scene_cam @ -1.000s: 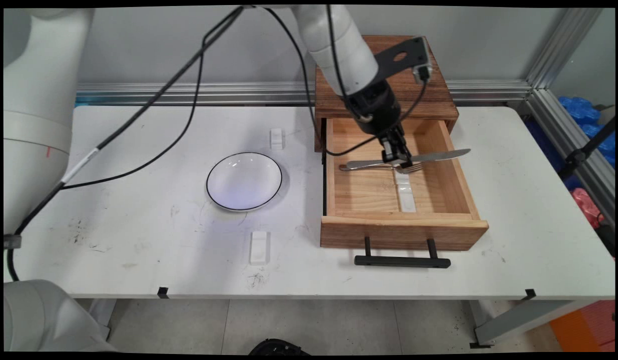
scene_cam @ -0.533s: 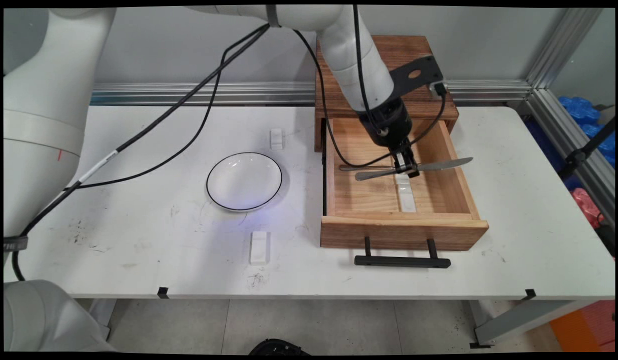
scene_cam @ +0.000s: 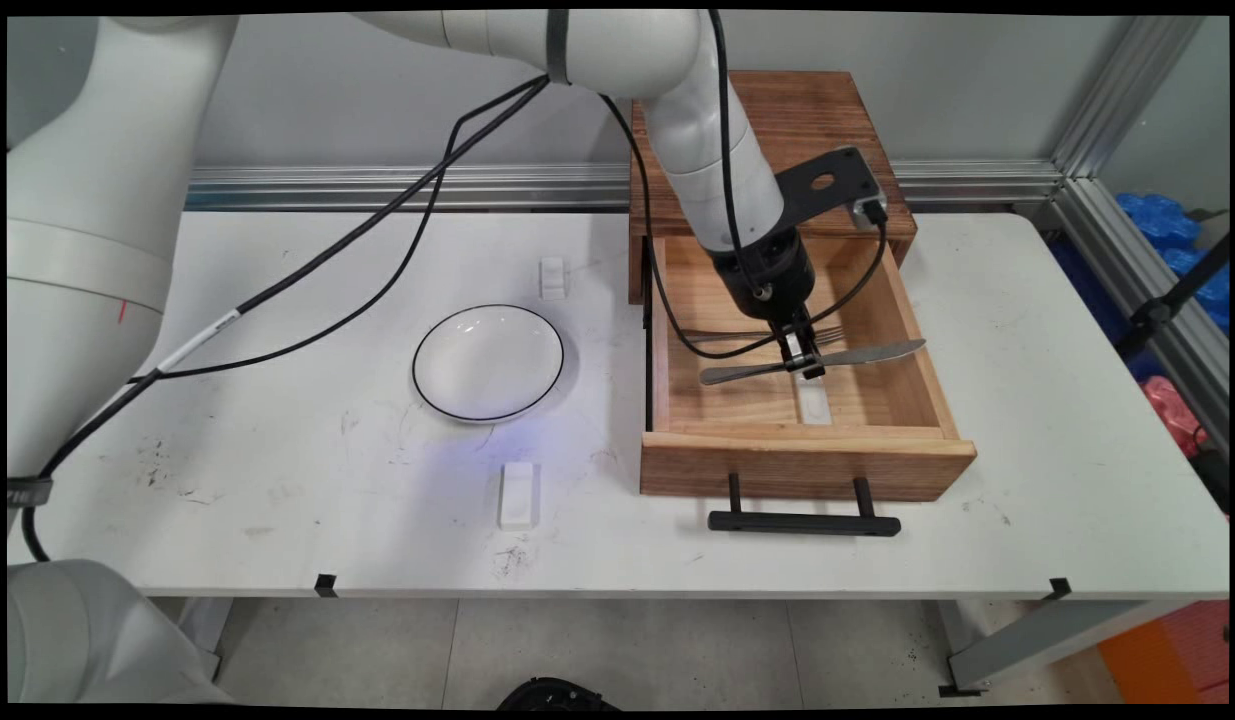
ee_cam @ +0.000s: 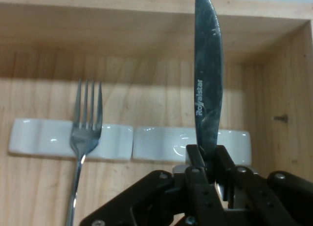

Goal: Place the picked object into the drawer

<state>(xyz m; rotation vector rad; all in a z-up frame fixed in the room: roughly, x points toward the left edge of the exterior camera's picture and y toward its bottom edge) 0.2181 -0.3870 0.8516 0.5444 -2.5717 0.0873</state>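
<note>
My gripper is shut on a steel table knife, held level inside the open wooden drawer. The blade points toward the drawer's right wall and the handle toward its left. A fork lies on the drawer floor just behind the knife, its tines resting on a white cutlery rest. In the hand view the knife hangs over a second white rest beside the fork's.
A white bowl with a dark rim sits on the table left of the drawer. Two small white blocks lie near it, one behind and one in front. The drawer's black handle juts toward the near edge. Black cables hang over the table.
The gripper has carried the knife toward the drawer's front and lower down, away from the fork. The fork has stayed on the drawer floor.
</note>
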